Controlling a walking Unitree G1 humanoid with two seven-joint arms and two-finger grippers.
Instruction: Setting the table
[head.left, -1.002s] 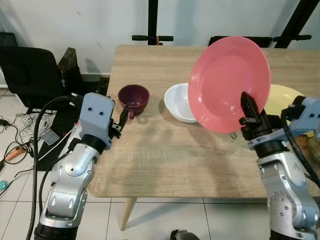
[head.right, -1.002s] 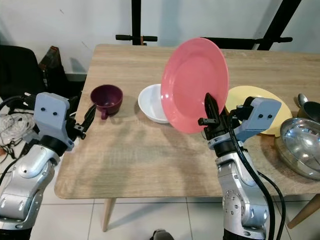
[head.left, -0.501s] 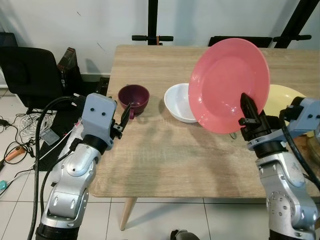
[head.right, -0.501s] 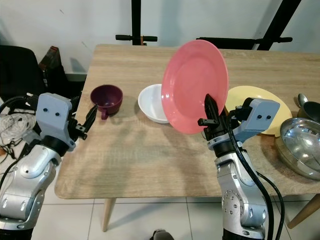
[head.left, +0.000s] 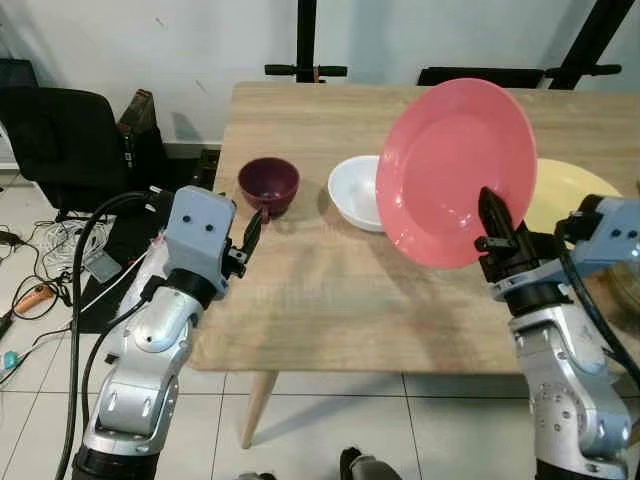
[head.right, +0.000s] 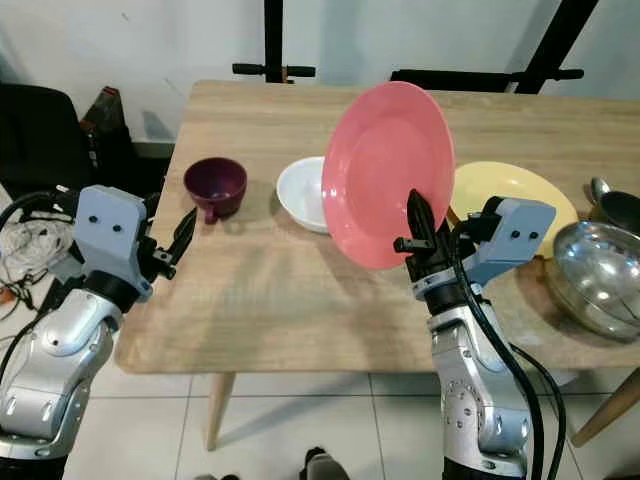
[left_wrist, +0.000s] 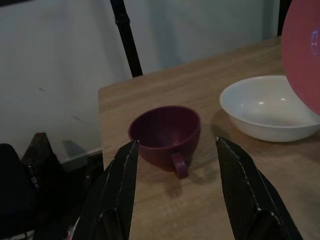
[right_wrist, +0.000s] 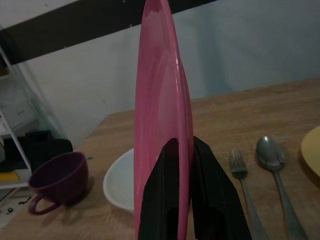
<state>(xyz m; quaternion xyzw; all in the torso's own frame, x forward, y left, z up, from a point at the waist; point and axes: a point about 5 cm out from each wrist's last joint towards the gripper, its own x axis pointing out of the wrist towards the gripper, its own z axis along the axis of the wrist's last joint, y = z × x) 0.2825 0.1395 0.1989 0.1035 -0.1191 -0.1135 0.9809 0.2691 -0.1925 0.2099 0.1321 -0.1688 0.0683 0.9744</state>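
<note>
Unmoved, right hand (head.left: 497, 215) still pinches upright pink plate (head.left: 456, 170); left hand (left_wrist: 175, 192) released.

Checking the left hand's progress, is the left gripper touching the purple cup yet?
Apart. In the left wrist view the left gripper is open, with bare table between its fingers and the purple cup.

Both eye views look down from the head onto the desk (head.left: 330, 300); wrist views sit close, sharing the purple cup (left_wrist: 166, 132).
</note>
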